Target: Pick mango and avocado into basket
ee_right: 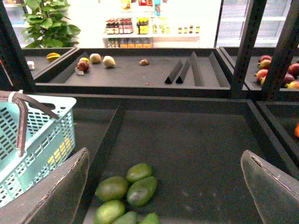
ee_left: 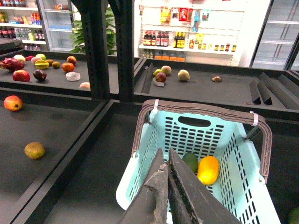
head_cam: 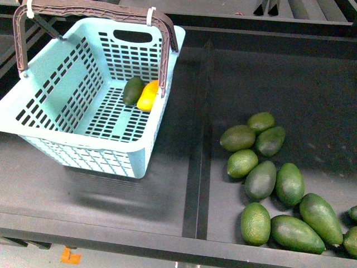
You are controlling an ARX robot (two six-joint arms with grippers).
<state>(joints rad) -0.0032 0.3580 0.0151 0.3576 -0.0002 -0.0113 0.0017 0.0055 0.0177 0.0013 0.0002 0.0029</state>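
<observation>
Front view: we see neither arm, only the basket (head_cam: 83, 111) on the left bay of the dark surface (head_cam: 139, 195) and a heap of loose avocados (head_cam: 273, 184) in the right bay.
Mango: the mango (head_cam: 148, 96) lies on the slotted basket floor near the far wall, its yellow skin plain in the left wrist view too (ee_left: 208, 170).
Avocado: the avocado (head_cam: 133, 90) lies in the basket touching the mango; in the left wrist view (ee_left: 190, 162) it shows beside the fruit, partly hidden by the end effector.
Placement: we judge both fruits rest low against the far end of the basket, which sits flat on the dark surface.
Basket handle: the brown-grey handle (head_cam: 95, 8) stands up over the basket, fastened with white zip ties (head_cam: 150, 15), which leaves the mouth free for dropping fruit in.
Left end effector: the left end effector (ee_left: 167, 186) has its fingers together and empty, held above the near rim of the basket.
Right end effector: the right end effector (ee_right: 163, 191) has its fingers wide apart and holds nothing, poised over the green avocados (ee_right: 126, 191) in the right bay.
Progress: we judge the task done, since one mango and one avocado are already inside.
Risk: we think a bump to the handle could tip the basket.
</observation>
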